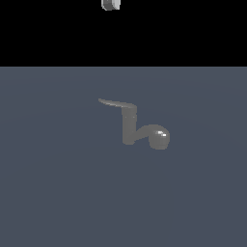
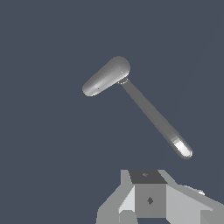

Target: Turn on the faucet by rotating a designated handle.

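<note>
Faucet (image 1: 129,128) stands alone near the middle of the flat grey-blue floor (image 1: 48,193), its post upright, with the thicker arm running down toward the exterior view's right and ending in a glossy bulb (image 1: 159,137). The handle (image 1: 116,103) is the thin curved lever sticking out from the post's top toward the exterior view's left, tapering to a point.

I judge we're at the approach stage: only a scrap of the robot arm (image 1: 111,5) shows at the top edge of the exterior view, well apart from the fixture. In the wrist view I'm looking down on the faucet from above; the gripper (image 2: 148,199) body fills the lower edge, but the fingers aren't visible, so I cannot tell whether they are spread or closed.

To do this well, I'd come down beside the handle's outer end, not the bulb arm, and push sideways around the post. Nothing else sits nearby to obstruct
</note>
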